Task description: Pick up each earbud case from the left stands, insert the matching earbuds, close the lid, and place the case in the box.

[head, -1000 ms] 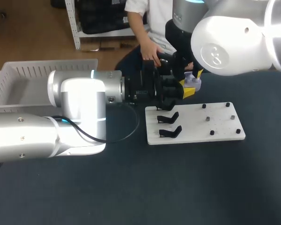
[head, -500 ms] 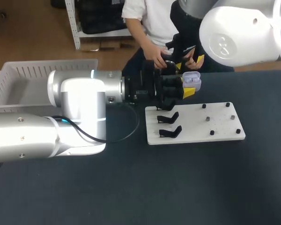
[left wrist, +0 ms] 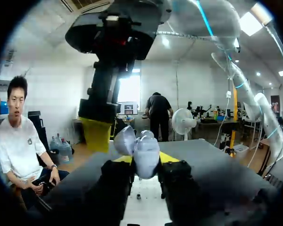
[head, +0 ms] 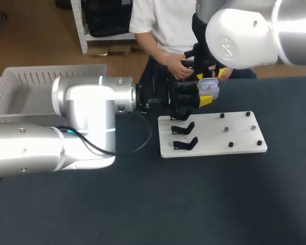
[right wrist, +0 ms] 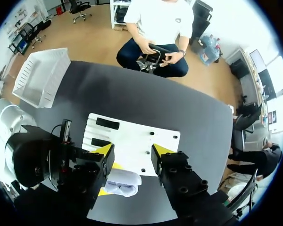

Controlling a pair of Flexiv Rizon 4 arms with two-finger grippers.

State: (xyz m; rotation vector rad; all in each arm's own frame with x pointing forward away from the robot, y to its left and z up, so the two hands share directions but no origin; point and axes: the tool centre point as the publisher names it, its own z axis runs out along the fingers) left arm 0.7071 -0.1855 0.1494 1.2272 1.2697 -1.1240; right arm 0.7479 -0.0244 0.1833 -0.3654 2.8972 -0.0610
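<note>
Just now the open, empty right gripper [right wrist: 133, 153] moved sideways above the lavender plastic earbud case [head: 209, 88] gripped by the left gripper [head: 203, 97]; lid-closing seems next.

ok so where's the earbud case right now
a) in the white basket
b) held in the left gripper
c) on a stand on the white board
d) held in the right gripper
b: the earbud case, lid open, is pinched from both sides by the left gripper, while the right gripper hangs open and empty above it.
</note>
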